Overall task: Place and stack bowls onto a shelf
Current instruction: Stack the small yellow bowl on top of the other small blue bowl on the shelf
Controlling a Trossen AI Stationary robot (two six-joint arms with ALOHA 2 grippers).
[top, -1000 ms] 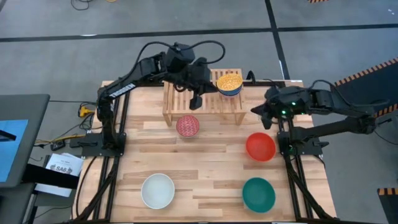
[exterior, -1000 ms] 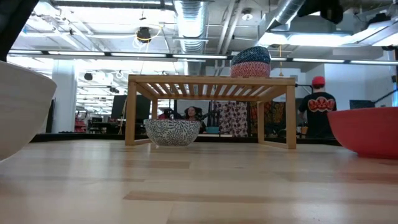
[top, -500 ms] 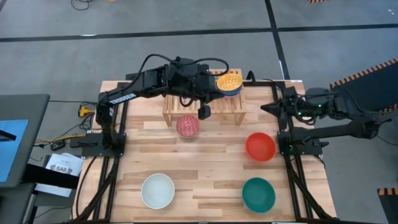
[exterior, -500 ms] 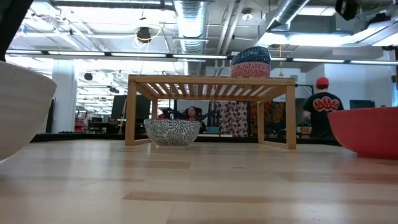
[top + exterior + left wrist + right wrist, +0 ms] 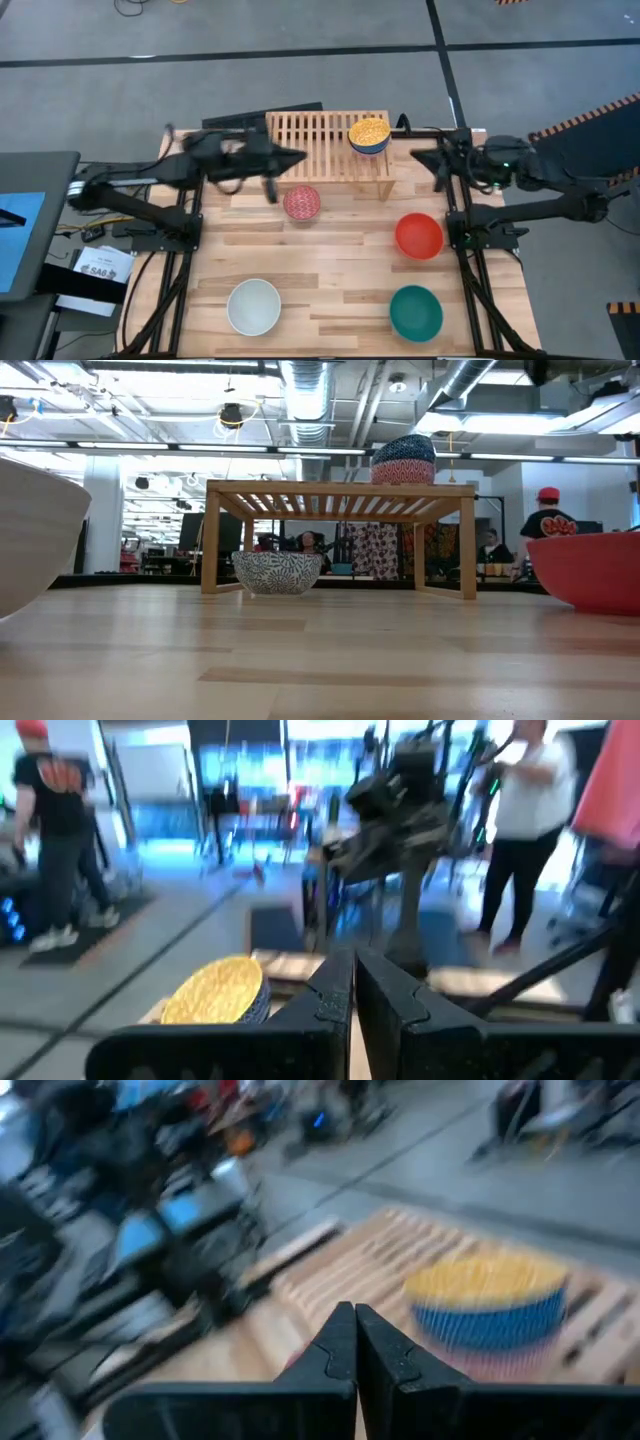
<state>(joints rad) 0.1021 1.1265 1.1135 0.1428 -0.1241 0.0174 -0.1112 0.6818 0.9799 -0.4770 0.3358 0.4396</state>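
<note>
Both grippers' fingers were pressed shut, holding nothing. The pink-red patterned bowl [image 5: 302,202] sat before the shelf [image 5: 305,140]; rigid, slick, breakable, it looked best pinched at its rim.

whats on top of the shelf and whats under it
On the shelf sits a stack with a yellow patterned bowl uppermost and a red-patterned bowl beneath; the low view shows a red rim lowest. Nothing sits directly under the slats; the pink-red patterned bowl rests just in front.
</note>
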